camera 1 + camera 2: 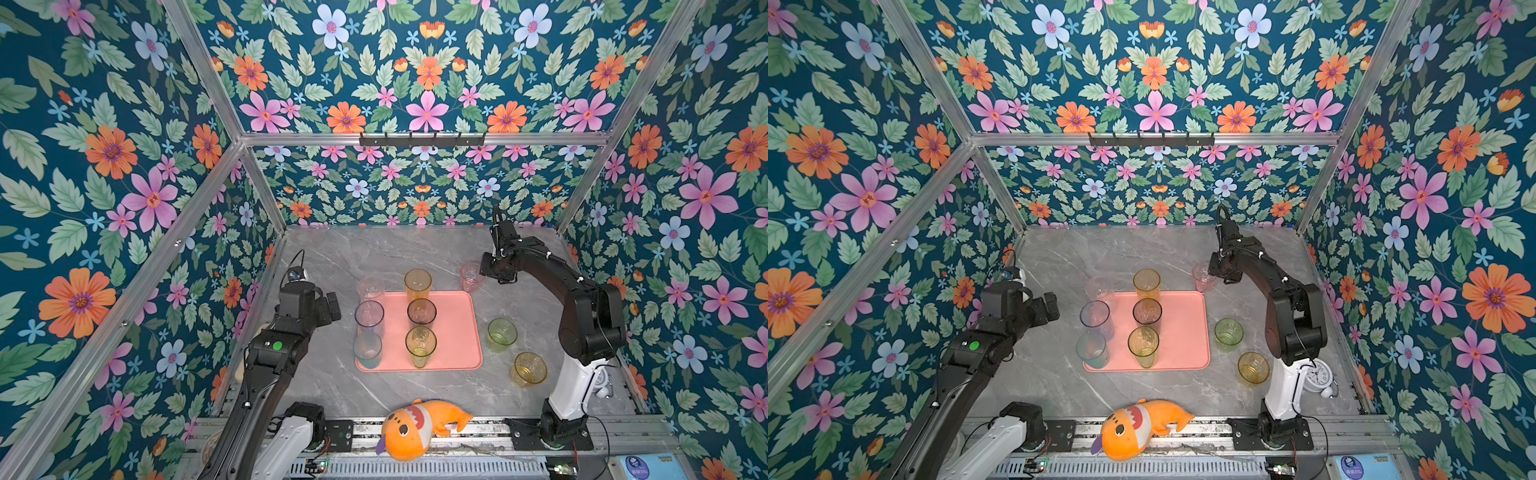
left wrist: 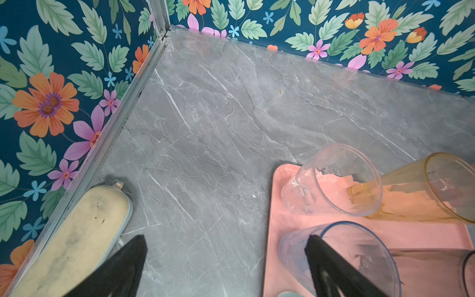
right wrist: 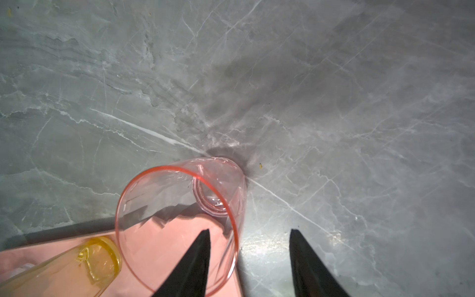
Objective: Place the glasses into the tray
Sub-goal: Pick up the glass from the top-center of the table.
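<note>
The salmon-pink tray (image 1: 457,332) lies mid-table. On it stand several glasses: clear (image 1: 371,289), amber (image 1: 417,284), blue-grey (image 1: 369,316), smoke-grey (image 1: 422,312), teal (image 1: 367,349) and yellow-green (image 1: 421,345). A short pink glass (image 3: 218,177) stands on the table just off the tray's far right corner. My right gripper (image 3: 249,230) is open astride its rim, one finger inside and one outside. A green glass (image 1: 502,332) and a yellow glass (image 1: 530,368) stand on the table right of the tray. My left gripper (image 2: 226,236) hangs wide open at the tray's left edge, holding nothing.
An orange plush fish (image 1: 419,428) lies on the front rail. A white alarm clock (image 1: 1318,374) sits behind the right arm's base. A beige oblong case (image 2: 77,239) lies along the left wall. Flowered walls close in three sides.
</note>
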`<state>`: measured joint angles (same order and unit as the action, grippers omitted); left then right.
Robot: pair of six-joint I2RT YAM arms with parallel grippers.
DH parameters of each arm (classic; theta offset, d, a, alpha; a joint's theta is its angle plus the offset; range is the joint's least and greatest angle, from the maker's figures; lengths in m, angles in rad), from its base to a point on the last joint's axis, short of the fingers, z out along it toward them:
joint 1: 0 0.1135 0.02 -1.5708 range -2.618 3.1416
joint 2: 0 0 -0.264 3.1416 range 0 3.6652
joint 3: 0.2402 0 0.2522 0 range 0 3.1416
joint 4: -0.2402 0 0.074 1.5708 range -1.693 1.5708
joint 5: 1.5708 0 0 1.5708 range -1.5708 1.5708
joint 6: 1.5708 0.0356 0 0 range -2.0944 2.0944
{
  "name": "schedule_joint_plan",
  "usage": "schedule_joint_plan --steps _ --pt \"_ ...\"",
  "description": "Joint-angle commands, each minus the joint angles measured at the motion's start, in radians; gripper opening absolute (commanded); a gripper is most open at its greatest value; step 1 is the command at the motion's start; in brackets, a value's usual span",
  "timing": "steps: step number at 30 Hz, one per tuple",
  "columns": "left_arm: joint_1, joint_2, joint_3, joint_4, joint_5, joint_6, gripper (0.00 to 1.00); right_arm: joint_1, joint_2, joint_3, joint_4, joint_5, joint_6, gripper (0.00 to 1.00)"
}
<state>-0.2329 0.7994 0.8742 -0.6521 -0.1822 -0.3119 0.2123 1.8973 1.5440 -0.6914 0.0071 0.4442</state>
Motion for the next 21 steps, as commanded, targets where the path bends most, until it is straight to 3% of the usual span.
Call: schedule_joint_plan --steps 1,21 --pt "0.0 -0.007 0.001 -0.005 -0.005 0.003 0.99 0.0 0.008 0.004 -0.006 -0.006 0.011 0.5" --pt "0.0 -0.023 -0.003 -0.003 0.001 -0.003 0.99 0.001 0.053 -0.018 0.01 -0.013 0.017 0.39"
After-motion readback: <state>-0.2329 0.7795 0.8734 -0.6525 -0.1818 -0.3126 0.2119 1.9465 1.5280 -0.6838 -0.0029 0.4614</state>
